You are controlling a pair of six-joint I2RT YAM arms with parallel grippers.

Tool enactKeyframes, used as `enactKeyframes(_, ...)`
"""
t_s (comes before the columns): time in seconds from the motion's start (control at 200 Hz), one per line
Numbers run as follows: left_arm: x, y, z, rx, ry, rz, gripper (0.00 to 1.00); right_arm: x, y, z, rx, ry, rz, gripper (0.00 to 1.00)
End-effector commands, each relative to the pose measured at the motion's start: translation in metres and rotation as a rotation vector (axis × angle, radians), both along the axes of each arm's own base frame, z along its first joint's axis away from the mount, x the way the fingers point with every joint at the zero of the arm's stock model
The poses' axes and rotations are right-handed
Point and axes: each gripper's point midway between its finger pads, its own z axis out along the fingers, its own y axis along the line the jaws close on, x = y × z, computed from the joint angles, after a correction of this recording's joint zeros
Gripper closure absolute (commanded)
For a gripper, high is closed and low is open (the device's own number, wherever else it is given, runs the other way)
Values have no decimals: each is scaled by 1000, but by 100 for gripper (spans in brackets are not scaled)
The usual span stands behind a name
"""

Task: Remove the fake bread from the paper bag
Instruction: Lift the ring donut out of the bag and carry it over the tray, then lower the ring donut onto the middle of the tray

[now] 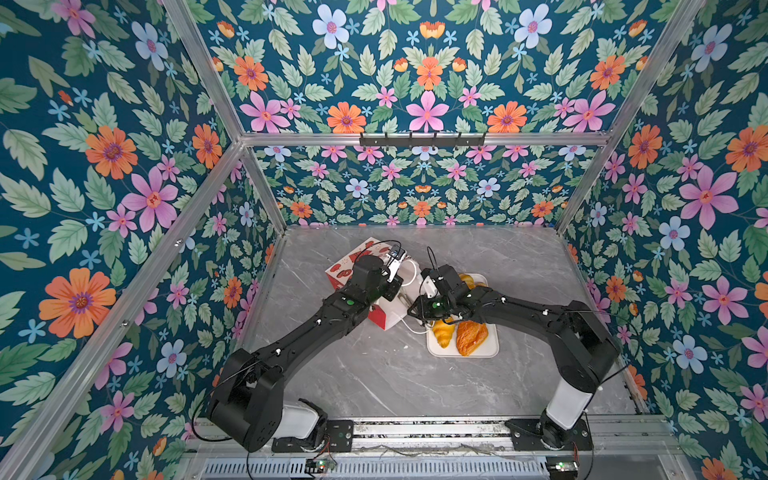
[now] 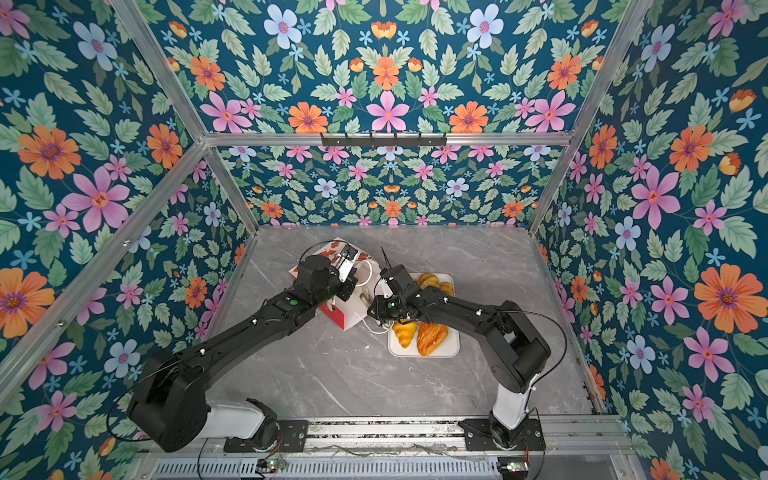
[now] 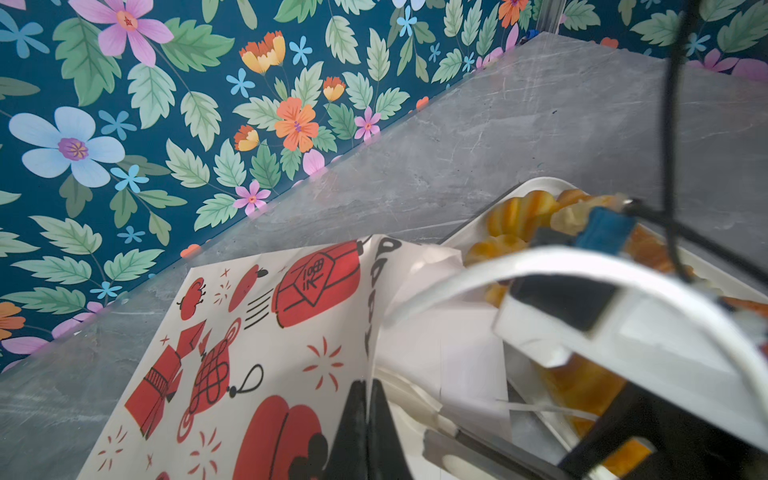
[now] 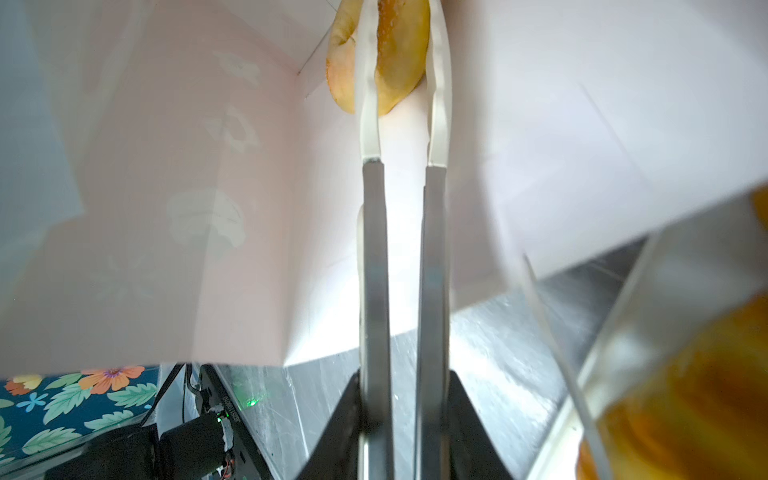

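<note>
The paper bag [image 1: 348,266] [image 2: 329,248], white with red prints, lies tipped on the grey table, its mouth toward the tray. My left gripper [image 3: 370,386] is shut on the top edge of the bag [image 3: 257,332] and holds the mouth open. My right gripper [image 4: 401,41] reaches deep into the bag [image 4: 187,208] with long metal tong-like fingers [image 4: 374,249]. Their pale tips are closed on a golden piece of fake bread [image 4: 399,70] near the bag's bottom. In both top views the inside of the bag is hidden by the two wrists.
A white tray [image 1: 492,353] [image 2: 455,353] beside the bag holds a croissant [image 1: 442,332], a flaky pastry [image 1: 471,337] and more pastries [image 1: 468,280] at its far end. The tray rim [image 3: 540,183] sits close to the bag mouth. Floral walls enclose the table.
</note>
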Motion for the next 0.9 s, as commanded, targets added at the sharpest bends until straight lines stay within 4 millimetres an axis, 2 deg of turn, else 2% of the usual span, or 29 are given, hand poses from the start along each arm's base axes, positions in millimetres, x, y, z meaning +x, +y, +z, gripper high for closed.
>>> enactKeyframes(0.0, 6, -1, 7, -17, -26, 18, 100, -6, -9, 9, -2, -30, 1, 93)
enactKeyframes(0.04, 7, -1, 7, -16, -27, 19, 100, -10, -13, 6, -10, -23, 0, 93)
enactKeyframes(0.06, 8, -1, 6, -13, -25, 21, 100, -13, -16, 18, 7, -45, -2, 93)
enactKeyframes(0.145, 11, -2, 2, -9, -22, 26, 100, -20, -26, 24, 6, -59, -14, 93)
enactKeyframes(0.335, 15, -3, -1, -8, -20, 33, 100, -33, -50, 29, -1, -74, -48, 94)
enactKeyframes(0.895, 30, 0, -2, -5, -23, 99, 100, -69, -95, 49, -3, -119, -48, 96)
